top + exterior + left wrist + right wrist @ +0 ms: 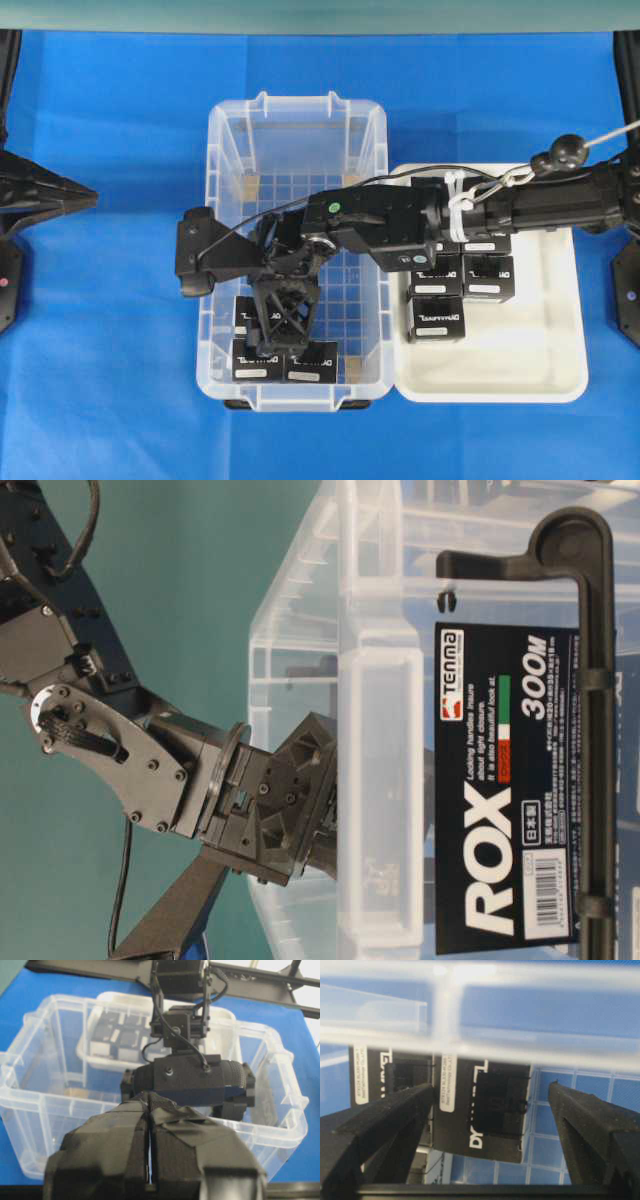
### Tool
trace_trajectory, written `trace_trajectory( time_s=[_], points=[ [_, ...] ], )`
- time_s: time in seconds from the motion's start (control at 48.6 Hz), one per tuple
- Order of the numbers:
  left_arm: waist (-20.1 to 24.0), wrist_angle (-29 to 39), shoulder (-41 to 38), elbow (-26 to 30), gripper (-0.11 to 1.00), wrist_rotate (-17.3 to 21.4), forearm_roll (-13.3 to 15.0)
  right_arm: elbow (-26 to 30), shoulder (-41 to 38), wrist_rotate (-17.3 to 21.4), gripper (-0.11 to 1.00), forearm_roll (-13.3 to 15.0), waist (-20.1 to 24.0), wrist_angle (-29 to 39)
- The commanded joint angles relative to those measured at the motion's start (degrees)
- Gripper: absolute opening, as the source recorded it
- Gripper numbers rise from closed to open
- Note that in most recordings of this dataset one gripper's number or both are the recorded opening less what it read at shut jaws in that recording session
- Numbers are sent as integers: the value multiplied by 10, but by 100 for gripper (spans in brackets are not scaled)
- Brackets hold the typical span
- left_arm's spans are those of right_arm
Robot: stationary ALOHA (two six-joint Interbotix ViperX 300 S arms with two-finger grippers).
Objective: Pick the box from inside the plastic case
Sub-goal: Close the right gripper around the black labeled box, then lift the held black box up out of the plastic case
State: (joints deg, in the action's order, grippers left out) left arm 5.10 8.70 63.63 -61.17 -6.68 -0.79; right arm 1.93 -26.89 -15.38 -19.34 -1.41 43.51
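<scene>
Left gripper (149, 1160): parked off to the left of the plastic case, its taped fingers pressed together, holding nothing.
Plastic case (226, 150): clear bin on the blue tabletop (110, 300); the right arm reaches into it from the right.
Right gripper (283, 318): pointing down inside the case, jaws spread wide apart, empty.
Box (482, 1107): black carton lying between and just beyond the open fingers, against the case's near wall, beside alike cartons.
Step in hand: the approach; the grasp is not yet made.
Next move: probably lower so the fingers straddle this one box, then close without catching its neighbour.
White tray (560, 380): to the right of the gripper, holding more black cartons.
</scene>
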Motion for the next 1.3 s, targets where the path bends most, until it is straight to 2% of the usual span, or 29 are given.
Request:
trace_trajectory(
  time_s=[0.0,0.453,1.008,1.111,1.214,1.275],
  points=[
    [0,-4,-7,13,-4,-1,-2,-9,-7,-3,99,-1,0,-10],
    [0,-4,-7,13,-4,-1,-1,-21,-10,-4,99,11,-26,-21],
    [0,-4,-7,14,-4,0,-2,-33,-11,-6,98,11,-27,-54],
    [0,-4,-7,14,-4,-1,-1,-27,-10,-6,88,11,-27,-49],
    [0,-4,-6,14,-4,0,-1,-21,-4,-4,64,11,-30,-48],
    [0,-4,-6,14,-4,0,-2,-17,3,-3,63,11,-34,-49]
  ],
)
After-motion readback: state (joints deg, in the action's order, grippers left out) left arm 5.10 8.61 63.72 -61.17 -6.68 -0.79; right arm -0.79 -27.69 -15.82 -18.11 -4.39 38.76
